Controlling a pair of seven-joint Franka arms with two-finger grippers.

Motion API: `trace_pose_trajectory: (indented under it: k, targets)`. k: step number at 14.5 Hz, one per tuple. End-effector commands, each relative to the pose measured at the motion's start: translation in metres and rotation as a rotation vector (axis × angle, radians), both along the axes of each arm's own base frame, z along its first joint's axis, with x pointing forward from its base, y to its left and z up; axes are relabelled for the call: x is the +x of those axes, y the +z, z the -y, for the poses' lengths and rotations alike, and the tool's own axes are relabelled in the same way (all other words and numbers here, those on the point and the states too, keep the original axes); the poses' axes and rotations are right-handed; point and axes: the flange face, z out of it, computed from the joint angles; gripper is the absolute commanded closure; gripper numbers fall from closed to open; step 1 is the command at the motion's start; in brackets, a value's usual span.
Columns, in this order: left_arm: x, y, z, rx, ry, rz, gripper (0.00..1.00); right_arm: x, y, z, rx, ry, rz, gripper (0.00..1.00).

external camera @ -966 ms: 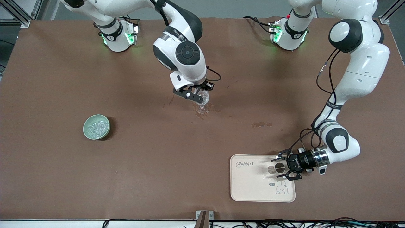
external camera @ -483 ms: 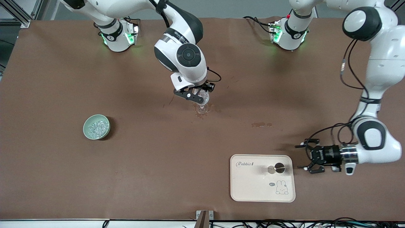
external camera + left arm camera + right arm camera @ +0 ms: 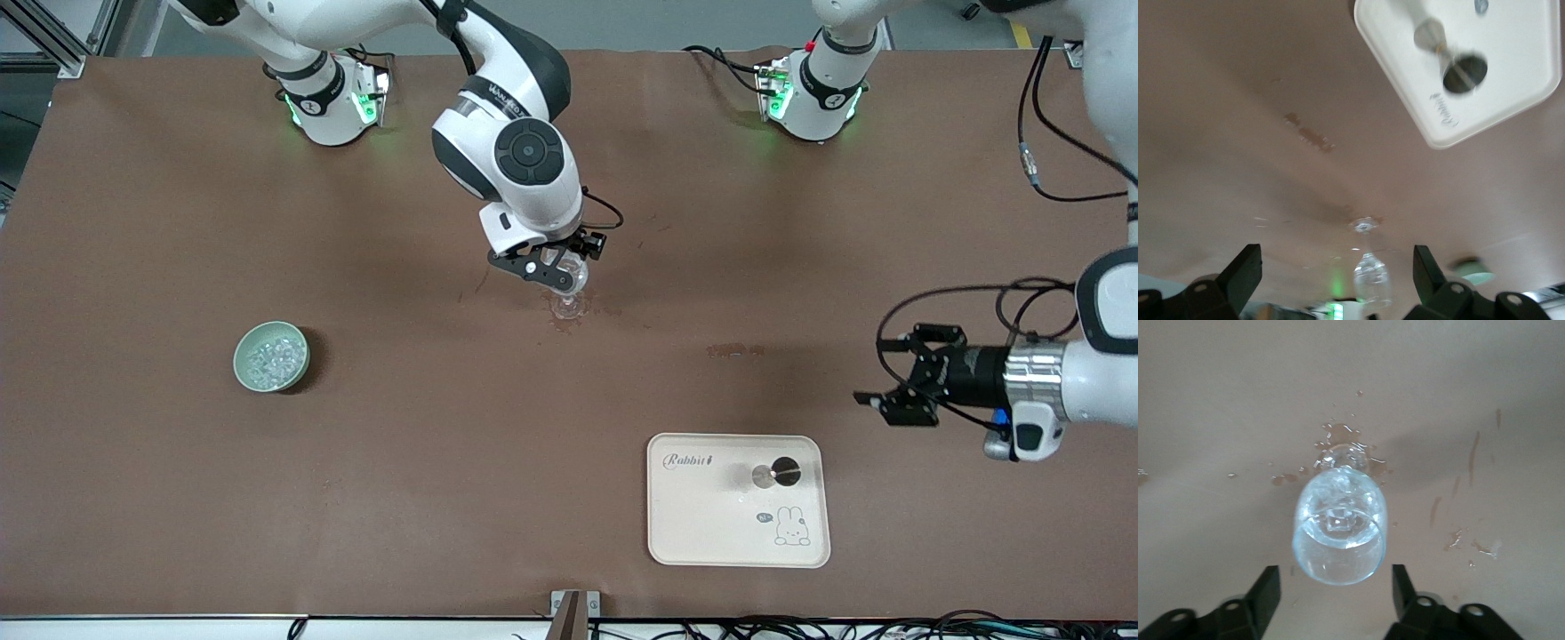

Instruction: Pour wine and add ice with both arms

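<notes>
Front view, frame centre: right gripper (image 3: 557, 268), fingers parted, straddles the clear stemmed glass (image 3: 569, 289) holding ice (image 3: 1338, 519); left gripper (image 3: 898, 378), open and empty, hovers mid-right. Task appears nearly complete.

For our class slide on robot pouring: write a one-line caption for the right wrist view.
Open right hand either side of a stemmed glass holding ice, spills on the brown table.

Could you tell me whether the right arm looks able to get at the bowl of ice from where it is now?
Probably yes: the brown table lies bare between the right end effector, open around the stemmed glass, and the green bowl of ice.
</notes>
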Motion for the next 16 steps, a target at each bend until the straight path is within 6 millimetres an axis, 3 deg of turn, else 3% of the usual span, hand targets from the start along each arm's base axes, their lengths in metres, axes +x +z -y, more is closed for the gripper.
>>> trace_pose_trajectory:
  k: [1, 4, 7, 11, 16]
  targets:
    - [-0.036, 0.046, 0.042, 0.147, -0.182, 0.032, 0.00, 0.013, 0.059, 0.023, -0.005, -0.028, 0.074, 0.00]
    - [-0.070, 0.108, 0.075, 0.216, -0.267, 0.106, 0.00, 0.031, 0.135, 0.088, -0.102, -0.070, 0.219, 0.00]
    - [-0.098, 0.162, 0.087, 0.325, -0.468, 0.277, 0.00, 0.056, 0.194, 0.171, -0.154, -0.012, 0.309, 0.00]
    - [-0.116, 0.185, 0.104, 0.363, -0.616, 0.355, 0.00, 0.075, 0.242, 0.282, -0.229, -0.019, 0.313, 0.00]
    - [-0.140, 0.207, 0.094, 0.433, -0.771, 0.420, 0.00, 0.084, 0.270, 0.420, -0.188, 0.049, 0.255, 0.00]
